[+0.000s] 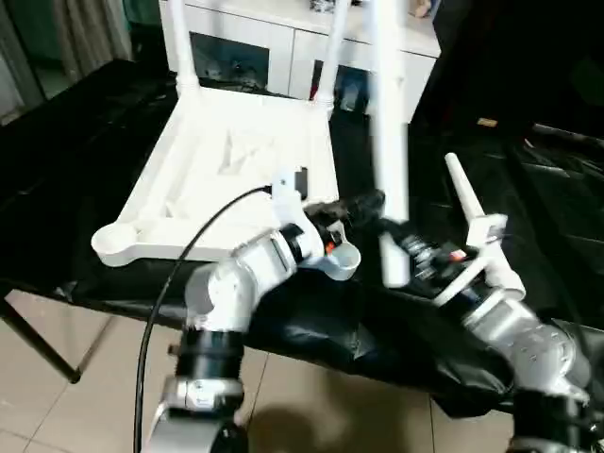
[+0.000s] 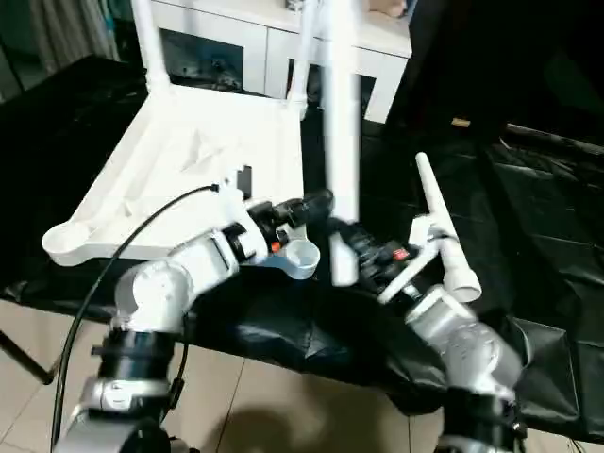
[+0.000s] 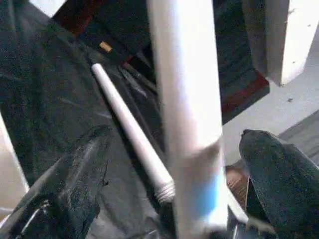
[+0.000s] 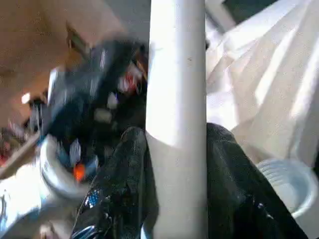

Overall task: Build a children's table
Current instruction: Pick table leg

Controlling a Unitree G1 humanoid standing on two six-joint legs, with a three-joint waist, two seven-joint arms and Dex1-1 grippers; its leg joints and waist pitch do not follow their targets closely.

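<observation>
The children's table top (image 1: 236, 160) lies upside down on the black cloth, with two white legs (image 1: 179, 47) standing in its far corners. My right gripper (image 1: 398, 247) is shut on a third leg (image 1: 387, 142) and holds it upright; the leg's lower end hangs just right of the near right corner socket (image 1: 344, 257), outside it. My left gripper (image 1: 366, 203) is open right beside that leg, which rises between its black fingers (image 3: 75, 174) in the left wrist view. Another leg (image 1: 477, 222) lies on the cloth to the right, threaded end (image 3: 164, 189) toward me.
The near left socket (image 1: 118, 243) sits at the edge of the black-covered work table (image 1: 75, 123). A white cabinet (image 1: 283, 47) with glass doors stands behind. A black cable (image 1: 179, 274) loops from my left arm. Tiled floor lies below the front edge.
</observation>
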